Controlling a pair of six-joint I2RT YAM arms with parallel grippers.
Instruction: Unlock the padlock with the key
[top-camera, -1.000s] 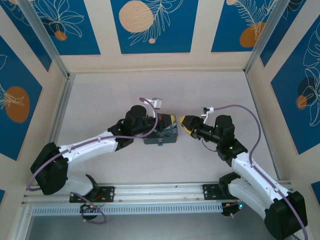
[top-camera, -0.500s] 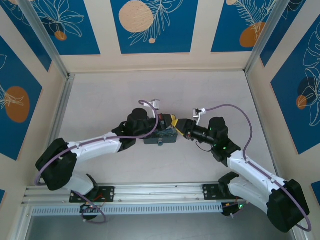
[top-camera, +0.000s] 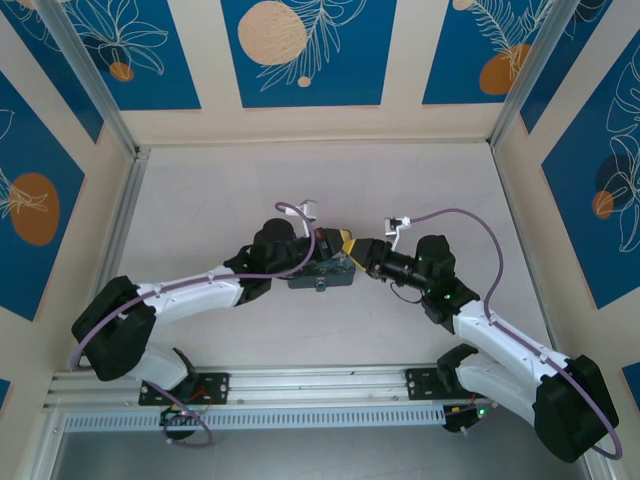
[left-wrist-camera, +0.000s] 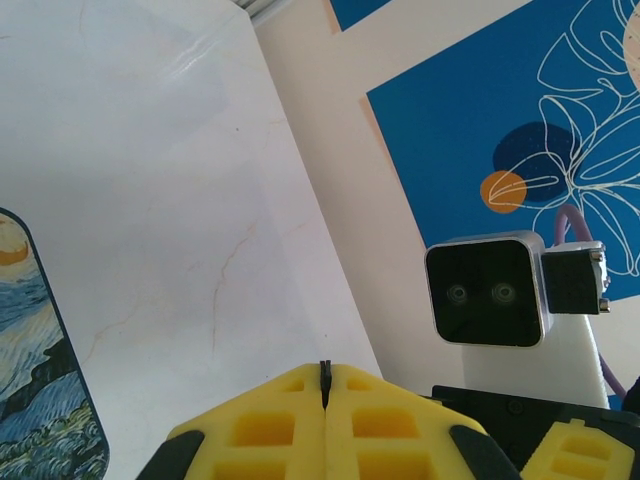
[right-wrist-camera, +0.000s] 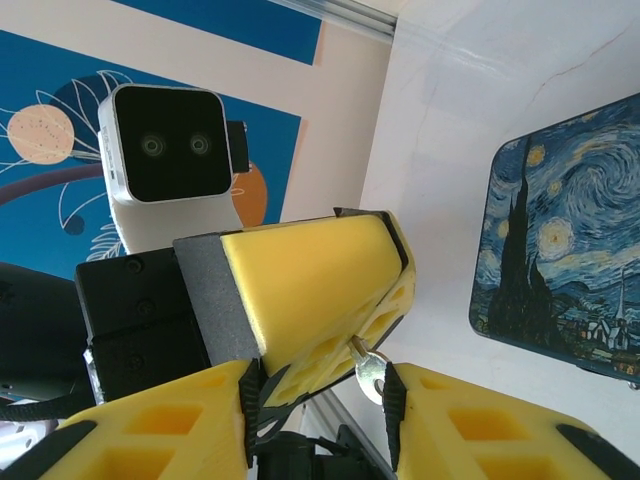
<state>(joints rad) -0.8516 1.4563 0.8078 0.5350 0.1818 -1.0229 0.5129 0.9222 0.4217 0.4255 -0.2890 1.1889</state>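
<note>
Top and wrist views. The two arms meet over the middle of the tabletop (top-camera: 220, 190), above a painted tin (right-wrist-camera: 560, 240). The left end effector (top-camera: 345, 242) is closed, with its yellow fingertips pressed flat together. A thin dark sliver, their black pads, shows in the seam between them. In the right wrist view a ringed metal piece (right-wrist-camera: 368, 368) is seen projecting beneath those same fingertips (the key). The right end effector (top-camera: 366, 251) is held part-way apart, with one finger on either side of the left fingertips; no grip on anything can be made out. The padlock (top-camera: 320, 287) is seen as a small dark speck at the near edge of the tin, too small for detail.
</note>
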